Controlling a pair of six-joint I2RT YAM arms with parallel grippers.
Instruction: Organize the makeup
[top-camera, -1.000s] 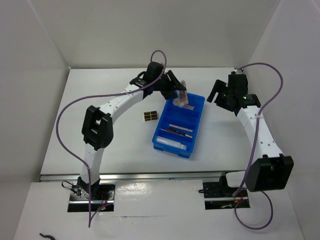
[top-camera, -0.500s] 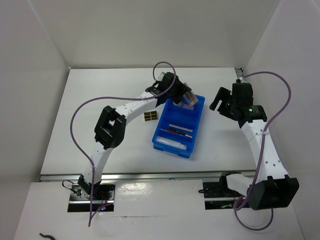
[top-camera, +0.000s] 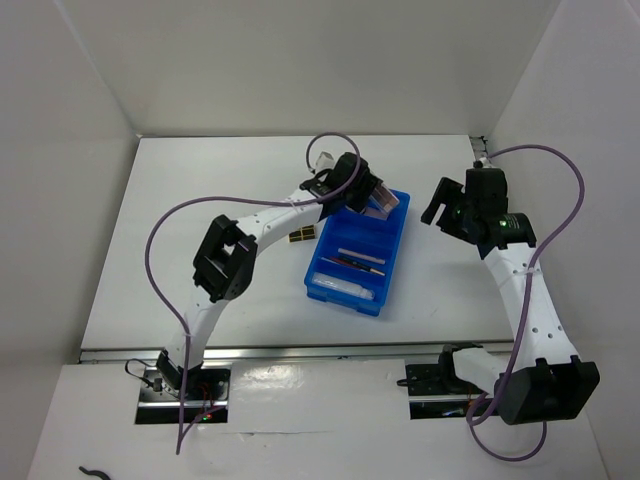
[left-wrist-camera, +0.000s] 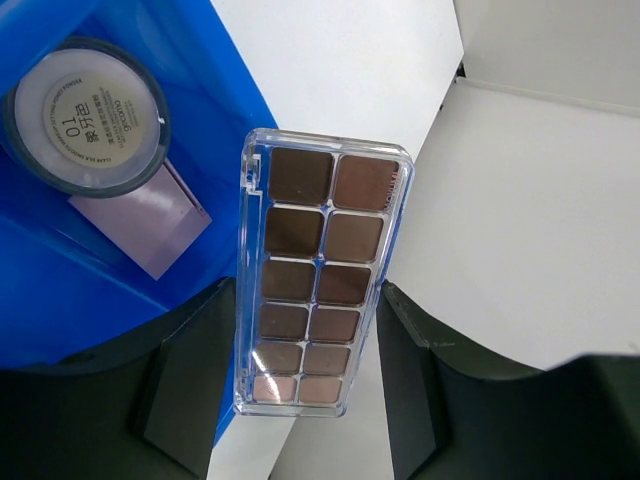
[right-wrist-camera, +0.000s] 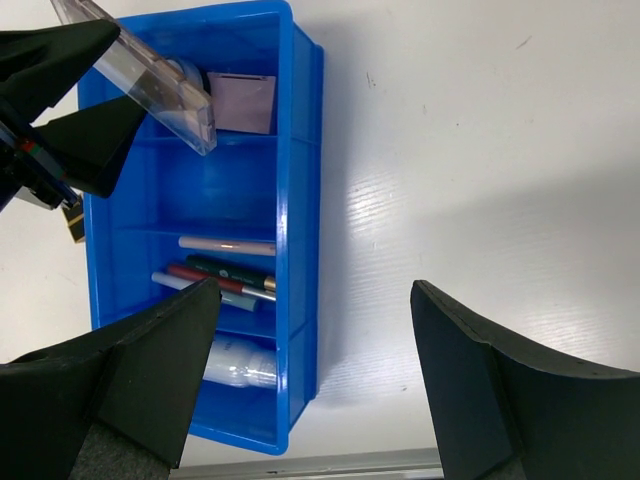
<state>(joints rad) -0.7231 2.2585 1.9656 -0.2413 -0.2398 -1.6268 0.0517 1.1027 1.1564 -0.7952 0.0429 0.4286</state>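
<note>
My left gripper (left-wrist-camera: 310, 390) is shut on a clear eyeshadow palette (left-wrist-camera: 318, 270) of brown shades, gripped by its long edges. It hangs tilted over the far end of the blue divided bin (top-camera: 395, 240). The far compartment below holds a round compact (left-wrist-camera: 85, 112) and a pink square compact (left-wrist-camera: 150, 225). Thin pencils (right-wrist-camera: 225, 270) lie in the middle compartments and a clear tube (right-wrist-camera: 240, 365) in the nearest one. A black palette with gold squares (top-camera: 300, 235) lies on the table left of the bin. My right gripper (right-wrist-camera: 315, 380) is open and holds nothing, above the table by the bin's right wall.
White walls close the table in at the back and on both sides. The left arm's purple cable (top-camera: 165, 230) loops over the left half of the table. A metal rail (top-camera: 320, 352) runs along the near edge.
The left arm has carried the clear palette to the right, further over the bin's far compartment. The right arm shifted slightly right a second ago and has since held still.
</note>
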